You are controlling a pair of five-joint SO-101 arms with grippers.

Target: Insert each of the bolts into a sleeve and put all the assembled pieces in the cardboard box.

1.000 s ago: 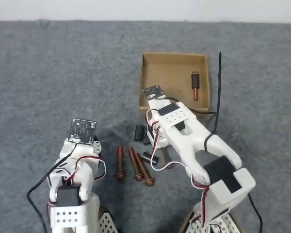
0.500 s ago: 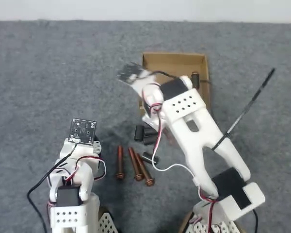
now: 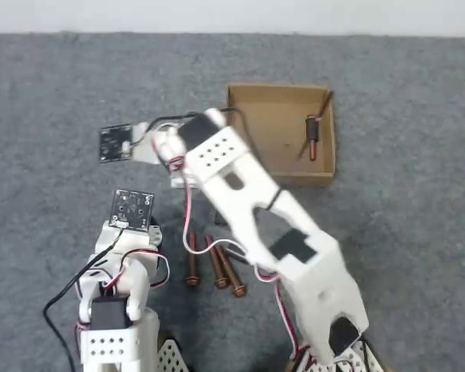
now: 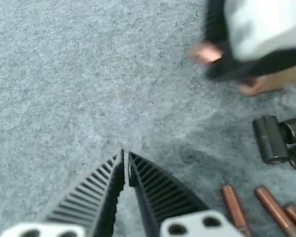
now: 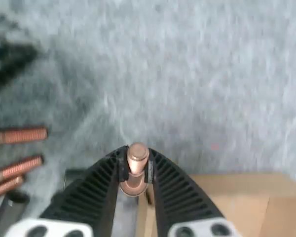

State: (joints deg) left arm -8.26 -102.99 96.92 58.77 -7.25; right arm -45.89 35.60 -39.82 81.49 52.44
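My right gripper [image 5: 136, 170] is shut on a copper bolt [image 5: 137, 156], held just off the near left corner of the cardboard box [image 3: 256, 97]. The left wrist view shows that gripper [image 4: 227, 54] with the bolt [image 4: 204, 52] sticking out of it. One assembled piece [image 3: 311, 136] lies inside the box. Three loose bolts [image 3: 215, 263] lie side by side on the carpet, also visible past my right gripper [image 5: 15, 136]. Black sleeves [image 4: 271, 139] lie just beyond them. My left gripper [image 4: 126, 163] is shut on nothing, low over bare carpet to the left of the bolts.
Grey carpet [image 3: 54, 101] covers the whole table. The right arm [image 3: 240, 201] stretches diagonally across the middle, covering the sleeves from above. The left arm [image 3: 120, 287] stands at the near left.
The right arm has swung left from beside the box front, across the sleeves, to the carpet left of the box. The left arm has not moved.
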